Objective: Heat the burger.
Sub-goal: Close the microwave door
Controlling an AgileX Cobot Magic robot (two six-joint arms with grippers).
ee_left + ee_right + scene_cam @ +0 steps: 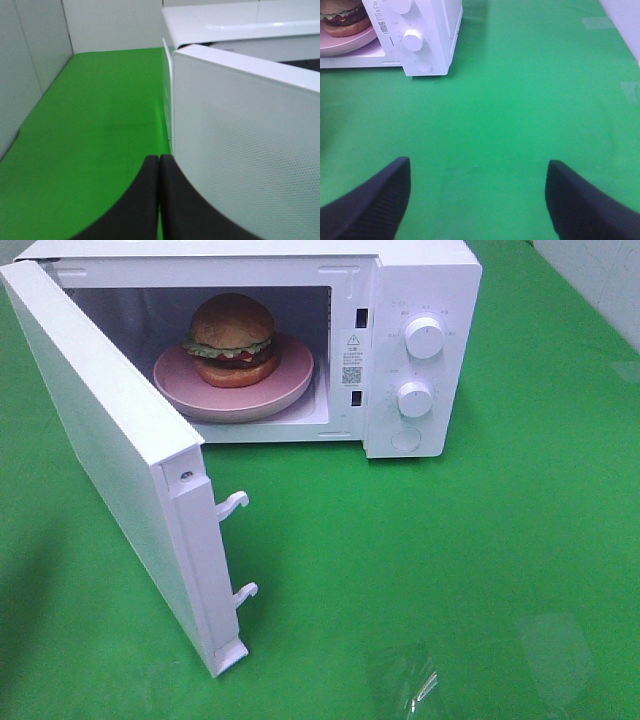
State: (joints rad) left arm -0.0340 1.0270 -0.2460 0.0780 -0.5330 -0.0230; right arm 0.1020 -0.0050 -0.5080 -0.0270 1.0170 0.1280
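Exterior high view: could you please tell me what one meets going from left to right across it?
Door → burger → sticker → upper knob.

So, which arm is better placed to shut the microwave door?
Left. The left end effector, shut, sits beside the open door; the right end effector hangs open over the green mat, away from the microwave.
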